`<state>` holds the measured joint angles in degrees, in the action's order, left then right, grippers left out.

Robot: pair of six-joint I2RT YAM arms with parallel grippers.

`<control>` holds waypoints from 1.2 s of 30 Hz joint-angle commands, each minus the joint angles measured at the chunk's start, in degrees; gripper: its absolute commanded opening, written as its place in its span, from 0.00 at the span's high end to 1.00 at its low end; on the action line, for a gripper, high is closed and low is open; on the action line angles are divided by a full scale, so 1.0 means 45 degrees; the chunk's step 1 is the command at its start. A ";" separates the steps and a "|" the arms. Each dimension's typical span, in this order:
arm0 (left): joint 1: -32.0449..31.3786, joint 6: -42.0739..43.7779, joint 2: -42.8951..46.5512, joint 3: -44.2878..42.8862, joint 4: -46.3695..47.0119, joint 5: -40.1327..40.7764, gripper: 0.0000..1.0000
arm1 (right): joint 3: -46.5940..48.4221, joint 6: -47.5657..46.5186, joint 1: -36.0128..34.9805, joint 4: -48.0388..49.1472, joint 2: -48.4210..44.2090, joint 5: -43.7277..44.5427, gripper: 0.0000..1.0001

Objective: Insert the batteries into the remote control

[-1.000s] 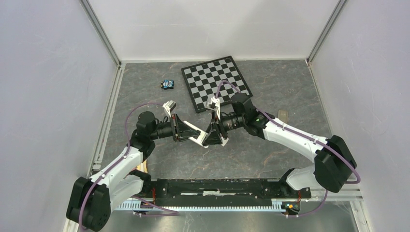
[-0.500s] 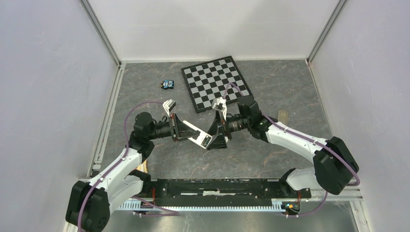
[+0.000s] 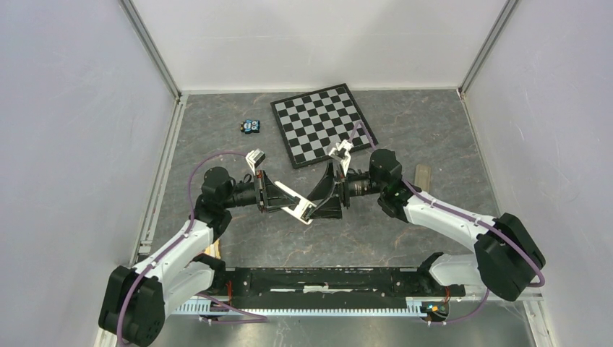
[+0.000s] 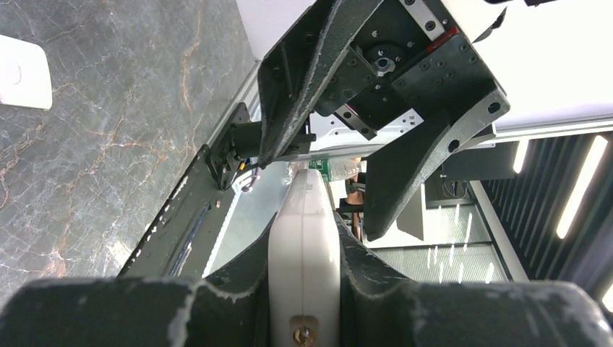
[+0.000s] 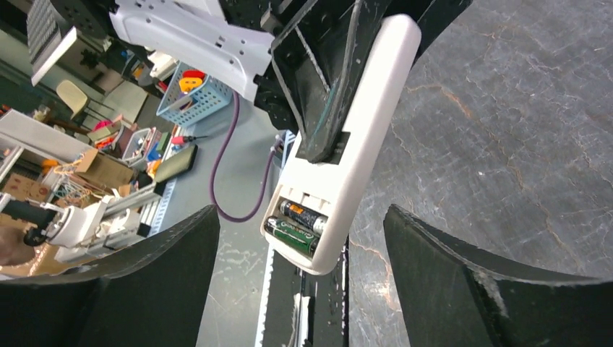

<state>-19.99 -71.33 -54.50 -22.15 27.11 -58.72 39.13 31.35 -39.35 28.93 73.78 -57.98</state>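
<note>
Two batteries lie in the open bay of the remote control | left gripper clamps the remote control | right gripper gapes wide around its battery end

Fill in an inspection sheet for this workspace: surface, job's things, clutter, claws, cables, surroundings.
Surface: grey marbled table top.
Job's things: remote control gripped with its back open; both batteries lie side by side in the compartment.
Clutter: chessboard, small blue item, tan object, white slab.
Claws: left claw shut on the remote control; right claw open, facing its battery end.
Cables: purple cable looped along each arm.
Surroundings: plain white walls on three sides.
</note>
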 commanded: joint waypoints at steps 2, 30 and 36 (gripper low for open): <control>-0.0011 0.0206 -0.0017 -0.0311 0.0403 -0.0213 0.98 | -0.0023 0.1154 -0.0024 0.1068 0.0005 0.0580 0.19; -0.0011 0.0195 0.0338 -0.0311 0.0380 -0.0062 0.98 | 0.1627 -0.4406 -0.0495 -0.5998 0.0124 0.4315 0.50; -0.0001 0.1107 0.0372 -0.0384 -0.0567 0.0127 0.98 | 0.1612 -0.4373 -0.0471 -0.5881 -0.0937 0.4883 0.23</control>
<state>-19.73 -69.10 -54.63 -22.11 24.27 -54.59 45.84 14.85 -41.95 4.97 72.88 -42.48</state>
